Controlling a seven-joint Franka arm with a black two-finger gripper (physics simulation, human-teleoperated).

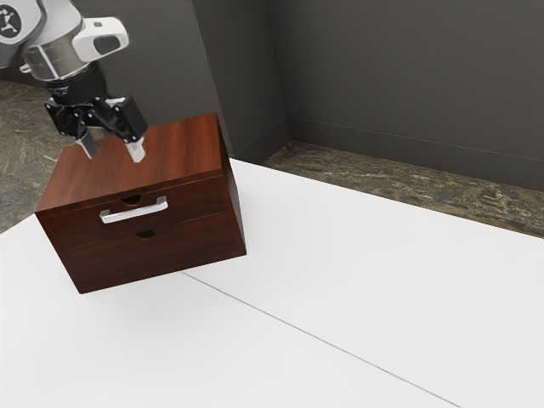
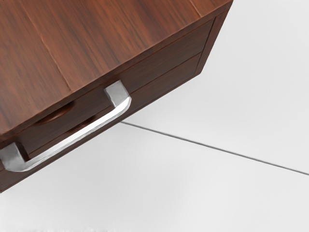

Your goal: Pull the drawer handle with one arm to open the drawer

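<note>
**Tool.** The tool (image 1: 112,151) hangs over the top of the cabinet (image 1: 144,161), above its front half and toward the exterior view's left. The two fingers (image 1: 136,151) point down and stand apart, with nothing between them. Their tips are close to the top panel; contact cannot be confirmed. The arm (image 1: 72,42) enters from the exterior view's upper left.

**Cabinet.** The dark wood cabinet stands on the white desk (image 1: 357,280), near the desk's far edge. It has two drawers, one above the other, in the face turned toward the camera.

**Drawer.** The drawer (image 1: 187,197) is the upper one. Its front lies flush with the front of the lower drawer (image 1: 161,246).

**Handle.** The handle (image 1: 133,210) is a silver bar fixed across the drawer front, left of centre in the exterior view. It sits below and in front of the tool, not touching it. In the wrist view the handle (image 2: 72,140) runs along the cabinet's front edge, just under the top panel (image 2: 96,38), with both end brackets visible.

**Surroundings.** A thin seam (image 1: 323,340) crosses the desk diagonally and passes beneath the cabinet. In the wrist view the seam (image 2: 217,150) runs across the desk (image 2: 217,203) beyond the handle. A mottled stone floor (image 1: 408,183) meets grey walls (image 1: 408,68) behind the desk.
</note>
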